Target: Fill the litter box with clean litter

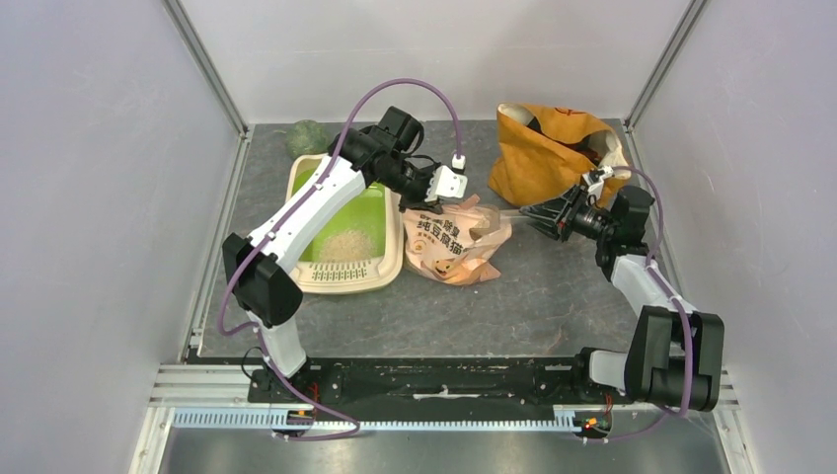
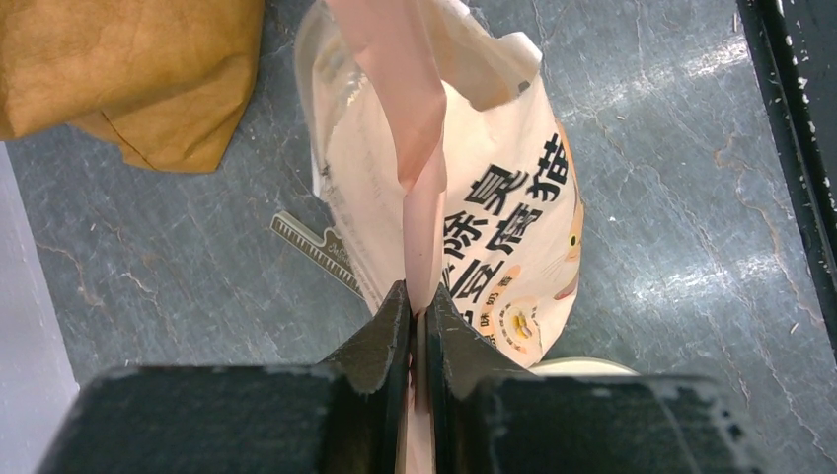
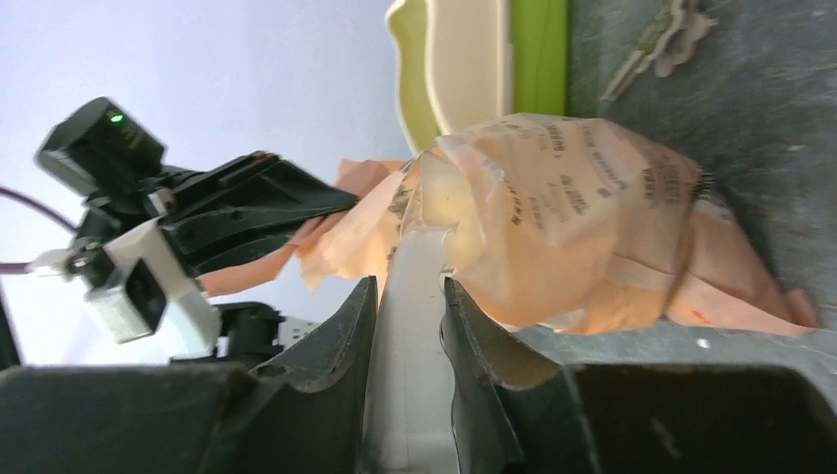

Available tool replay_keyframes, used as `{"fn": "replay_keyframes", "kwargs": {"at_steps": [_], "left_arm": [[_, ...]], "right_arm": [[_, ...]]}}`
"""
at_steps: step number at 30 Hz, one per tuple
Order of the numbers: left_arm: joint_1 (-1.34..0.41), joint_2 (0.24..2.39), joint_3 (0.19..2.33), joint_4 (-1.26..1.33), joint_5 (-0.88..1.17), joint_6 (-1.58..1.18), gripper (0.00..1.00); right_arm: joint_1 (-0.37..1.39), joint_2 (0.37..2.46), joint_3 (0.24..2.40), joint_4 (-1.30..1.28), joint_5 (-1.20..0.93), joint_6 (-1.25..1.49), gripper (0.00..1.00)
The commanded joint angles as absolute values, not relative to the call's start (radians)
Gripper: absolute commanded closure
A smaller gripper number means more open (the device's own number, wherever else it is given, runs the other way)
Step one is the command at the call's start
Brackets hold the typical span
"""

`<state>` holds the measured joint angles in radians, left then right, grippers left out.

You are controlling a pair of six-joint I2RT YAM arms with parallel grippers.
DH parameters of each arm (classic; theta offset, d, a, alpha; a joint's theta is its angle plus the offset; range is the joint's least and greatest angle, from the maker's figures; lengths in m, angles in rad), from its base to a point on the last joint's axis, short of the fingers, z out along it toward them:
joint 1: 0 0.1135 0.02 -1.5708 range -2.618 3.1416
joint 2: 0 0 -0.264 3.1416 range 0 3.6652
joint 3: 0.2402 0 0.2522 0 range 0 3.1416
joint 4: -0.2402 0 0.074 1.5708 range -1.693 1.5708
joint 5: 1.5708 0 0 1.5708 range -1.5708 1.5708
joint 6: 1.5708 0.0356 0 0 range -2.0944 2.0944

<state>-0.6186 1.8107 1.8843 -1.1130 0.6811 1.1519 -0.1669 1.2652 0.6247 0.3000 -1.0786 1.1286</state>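
Observation:
The cream litter box with a green inside stands at the left. A small heap of pale clean litter lies in it. A peach-orange printed bag sits on the mat to its right. My left gripper reaches over the box and is shut on the bag's upper edge strip, holding it up. My right gripper is shut on a pale flat scoop handle whose far end reaches into the bag's mouth. The box rim also shows in the left wrist view and in the right wrist view.
A mustard-yellow fabric bag stands at the back right, just behind my right gripper. A dark green lump lies behind the litter box. A slotted grey strip lies on the mat beside the peach bag. Grey walls close in both sides.

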Motion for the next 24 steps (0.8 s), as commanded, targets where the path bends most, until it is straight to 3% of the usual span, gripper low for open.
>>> {"fn": "replay_keyframes", "kwargs": {"at_steps": [1,9,12,15,18,22,24], "left_arm": [[-0.622,1.749,1.872,-1.116,0.671,1.146,0.98],[-0.621,1.748,1.874,-1.134,0.654,1.148,0.98],[-0.621,1.749,1.869,-1.138,0.645,1.148,0.98],[-0.621,1.747,1.872,-1.140,0.646,1.146,0.98],[-0.621,1.747,1.875,-1.140,0.648,1.149,0.98],[-0.621,1.759,1.884,-1.140,0.652,1.143,0.98],[-0.621,1.758,1.881,-1.140,0.662,1.140,0.98]], "right_arm": [[-0.198,1.283,0.608,0.635,-1.142,1.386,1.00],[-0.197,1.223,0.617,0.377,-1.076,1.207,1.00],[-0.193,1.257,0.620,0.462,-1.148,1.261,1.00],[-0.250,1.217,0.649,0.171,-1.139,1.041,1.00],[-0.150,1.284,0.570,0.546,-1.094,1.287,1.00],[-0.290,1.243,0.704,0.071,-1.208,0.956,1.00],[-0.250,1.255,0.658,0.208,-1.170,1.069,1.00]]}}
